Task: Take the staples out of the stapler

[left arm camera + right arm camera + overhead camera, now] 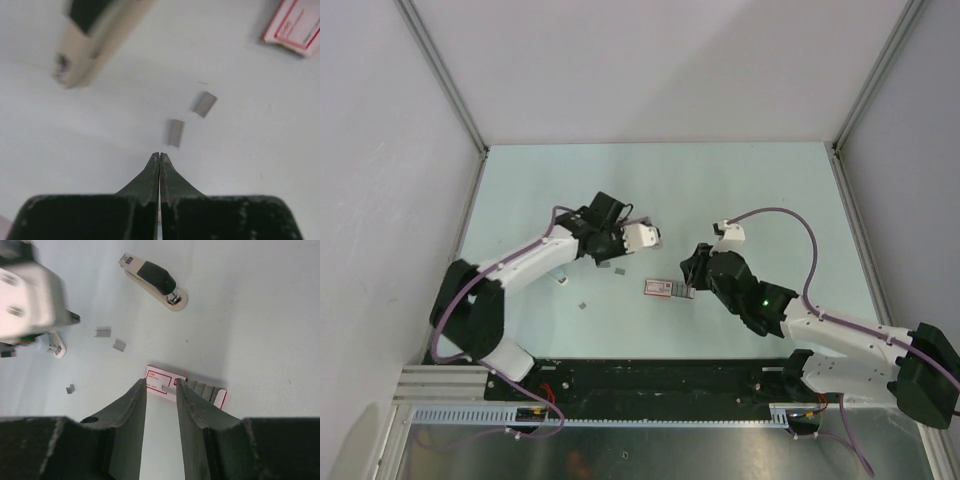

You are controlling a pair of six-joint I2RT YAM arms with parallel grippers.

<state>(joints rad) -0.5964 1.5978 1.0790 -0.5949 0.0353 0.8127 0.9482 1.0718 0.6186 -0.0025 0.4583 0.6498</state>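
Nearest, the right gripper hovers narrowly parted over a pink-red staple box, seemingly holding nothing. Beyond, loose staple strips lie before the left gripper, pinched together and empty. Farthest, the stapler lies unheld. Some staples seem out, but whether any remain inside cannot be told.

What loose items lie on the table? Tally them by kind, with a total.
Stapler: 1
Pink-red box: 1
Small grey staple pieces: 3
Small white piece: 1
Total: 6
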